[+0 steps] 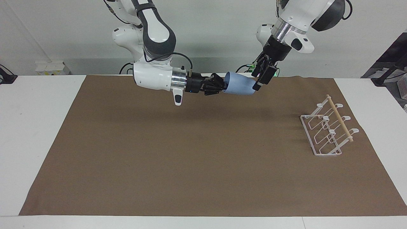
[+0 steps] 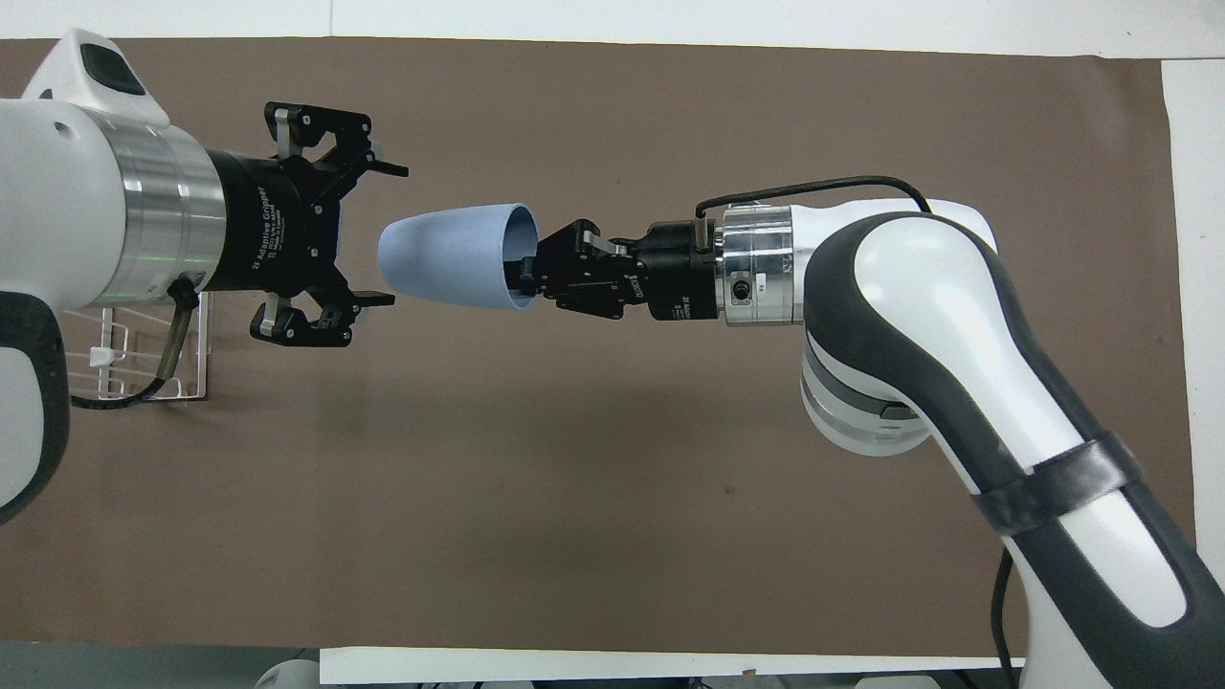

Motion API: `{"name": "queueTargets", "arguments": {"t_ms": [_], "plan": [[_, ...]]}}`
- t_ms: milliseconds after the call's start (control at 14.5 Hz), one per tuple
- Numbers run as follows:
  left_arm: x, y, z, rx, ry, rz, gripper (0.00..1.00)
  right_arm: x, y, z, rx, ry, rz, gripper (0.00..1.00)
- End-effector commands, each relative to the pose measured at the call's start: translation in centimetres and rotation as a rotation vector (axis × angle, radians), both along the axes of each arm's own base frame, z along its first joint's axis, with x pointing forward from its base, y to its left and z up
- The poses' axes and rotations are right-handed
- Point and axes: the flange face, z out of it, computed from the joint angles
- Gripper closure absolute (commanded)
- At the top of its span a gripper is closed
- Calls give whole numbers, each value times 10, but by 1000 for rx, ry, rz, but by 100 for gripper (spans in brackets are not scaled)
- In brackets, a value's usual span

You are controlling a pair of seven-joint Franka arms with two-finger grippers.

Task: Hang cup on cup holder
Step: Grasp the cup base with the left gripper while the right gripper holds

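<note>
Blue cup (image 1: 239, 87) sideways (airborne); rack (image 1: 327, 130) tabletop

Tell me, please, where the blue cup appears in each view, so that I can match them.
Facing view: the cup is high up, just right of centre, in the air above the mat.
Overhead view: the cup is upper left of centre.
Shared landmark: the white rack, toward the left arm's end.
</note>
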Motion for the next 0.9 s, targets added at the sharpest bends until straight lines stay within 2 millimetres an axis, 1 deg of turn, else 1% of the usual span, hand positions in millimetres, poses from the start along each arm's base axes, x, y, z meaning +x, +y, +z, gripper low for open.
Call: {"name": "queueTargets", "arguments": {"t_ms": [0,69,138,207,484,622,760,829], "plan": [[4,-12,-8,-22,11,24,1,-6,-5,-1,15,25,-14,100],[8,-15,-13,-23,15,31,1,-6,-5,-1,15,25,-14,100],[7,-26,-23,-18,28,16,1,-6,-5,-1,15,25,-13,100],[5,-30,-29,-11,40,8,1,-6,-5,-1,15,25,-13,100],[3,-30,-49,11,64,0,2,-6,-6,-1,15,27,-15,100],[4,-29,-51,10,59,0,3,-5,-6,0,17,24,-13,100],[4,-29,-52,10,61,4,12,-6,-5,0,17,26,-12,100],[4,-29,-54,11,65,5,21,-6,-5,0,17,25,-12,100]]}}
